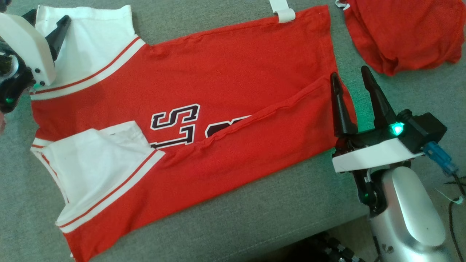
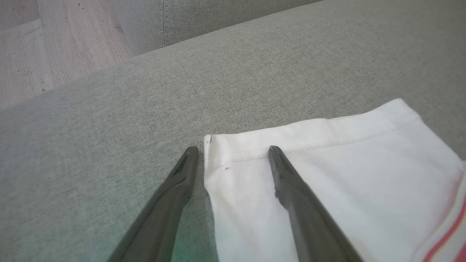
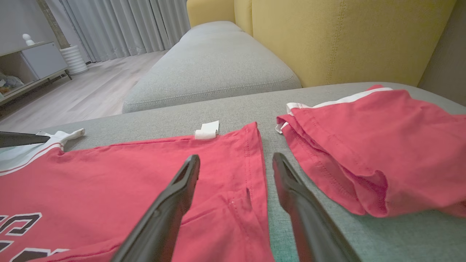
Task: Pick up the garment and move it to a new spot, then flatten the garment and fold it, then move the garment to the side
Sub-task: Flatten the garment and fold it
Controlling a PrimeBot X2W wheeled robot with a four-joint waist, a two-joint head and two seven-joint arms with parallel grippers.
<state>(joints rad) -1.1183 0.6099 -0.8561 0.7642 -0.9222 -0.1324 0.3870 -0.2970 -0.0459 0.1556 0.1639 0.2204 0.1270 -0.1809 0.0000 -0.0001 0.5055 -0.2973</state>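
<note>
**Shirt flat, one side folded in; the rest of the fold and the move aside are waiting**

We are looking down at the red shirt (image 1: 233, 65), which is lying spread across the grey sofa cushion (image 1: 255, 211). In the head view its white sleeves are pointing toward nine o'clock and its hem toward three o'clock.

Judging from how it is lying, we are counting the pick-up, the move to a new spot and the flattening as done. The folding is looking begun. The long side toward six o'clock is lying turned in over the body, taking the near sleeve (image 1: 94, 163) with it and covering part of the black-and-white lettering (image 1: 176, 122). The side toward twelve o'clock is lying unfolded, with the far sleeve (image 2: 327, 174) flat on the cushion.

Our left end effector (image 2: 233, 148) is hovering at ten o'clock with its fingers spread, pinching nothing. One finger is lying over the corner of the far sleeve and the other over bare cushion. Whether the tips are touching, we cannot tell.

Our right end effector (image 1: 349, 71) is standing at three o'clock, also spread and gripping nothing, straddling the hem edge.

Another red garment (image 1: 400, 32) is lying bundled at one o'clock, near the hem but apart from it.

We are judging that the far side, a cross fold and the move aside are remaining.
</note>
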